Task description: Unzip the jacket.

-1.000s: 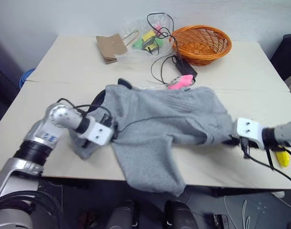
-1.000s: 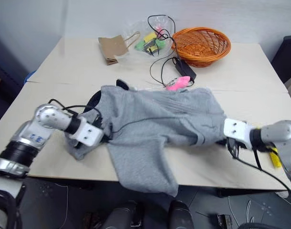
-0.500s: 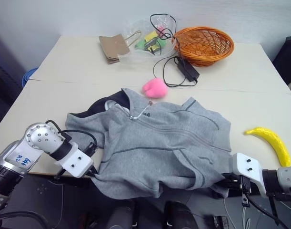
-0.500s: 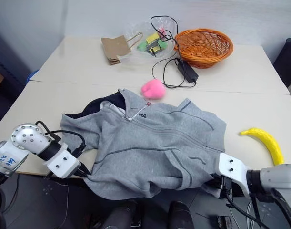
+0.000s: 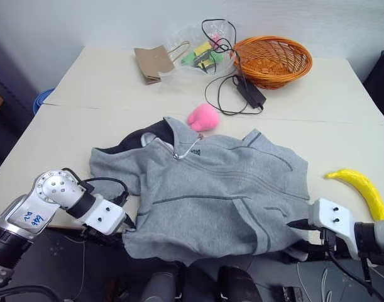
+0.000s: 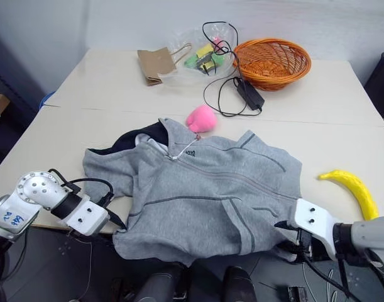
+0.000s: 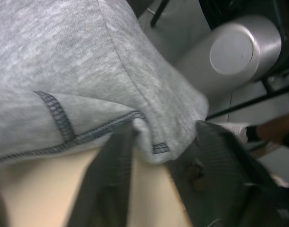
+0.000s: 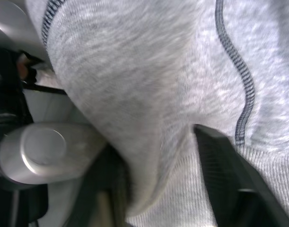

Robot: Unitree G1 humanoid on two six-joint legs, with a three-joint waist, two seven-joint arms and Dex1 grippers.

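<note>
The jacket (image 5: 210,189) lies spread on the table (image 5: 85,88), its hem corners between the parted jaws of both the left gripper (image 7: 153,189) and right gripper (image 8: 158,179)

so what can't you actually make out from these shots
- Jacket zipper pull: too small to find in the eye views.
- Jacket's hem: hangs past the table edge in the eye views.
- Pale bags' contents: small, far off.
- Left claw and right claw: fabric lies between the spread fingers, contact unclear.
</note>
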